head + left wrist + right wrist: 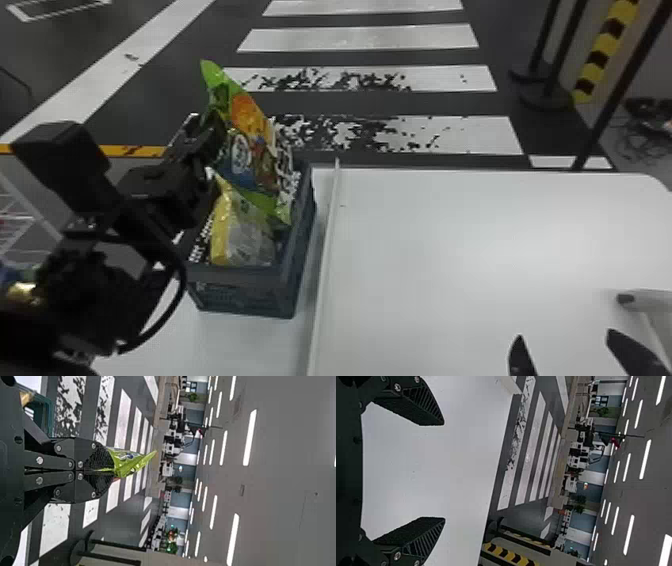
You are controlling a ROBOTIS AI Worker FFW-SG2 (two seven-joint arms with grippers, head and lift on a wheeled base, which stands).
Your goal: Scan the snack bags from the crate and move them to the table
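Green bag (pixel 250 145) pinched in left gripper (pixel 217 125), at crate (pixel 240 292)

Head view: green bag leaning, upper corner high above the crate, lower end down within the rim. Cannot tell whether touching bottom or side walls inside. Front printed in orange and blue, plus green at both ends. Left gripper at the bag's side, coming across from the left. In left wrist view, fingers of left gripper (pixel 109 471) drawn together, clamped on the green bag, with a crumpled green part sticking out past the tips.

Yellow bag (pixel 222 245) down in the crate, at the near end, in front of the green one. Yellow along one side, greyish and shiny on the other.

Crate dark blue-grey, slatted, set on a white surface just left of a pale strip (pixel 327 240). Across that strip, to the right, broad white table (pixel 475 250).

Right gripper (pixel 565 335) over the table, near the bottom right of head view, well apart from the crate. In right wrist view, fingers of right gripper (pixel 443 471) spread wide, white tabletop visible through the gap.

Pale bar (pixel 655 300) with dark end at the table's right side. Beyond the table, dark floor with white stripes (pixel 357 40); farther right, black posts (pixel 565 50) on round bases and a yellow-and-black post (pixel 597 57).
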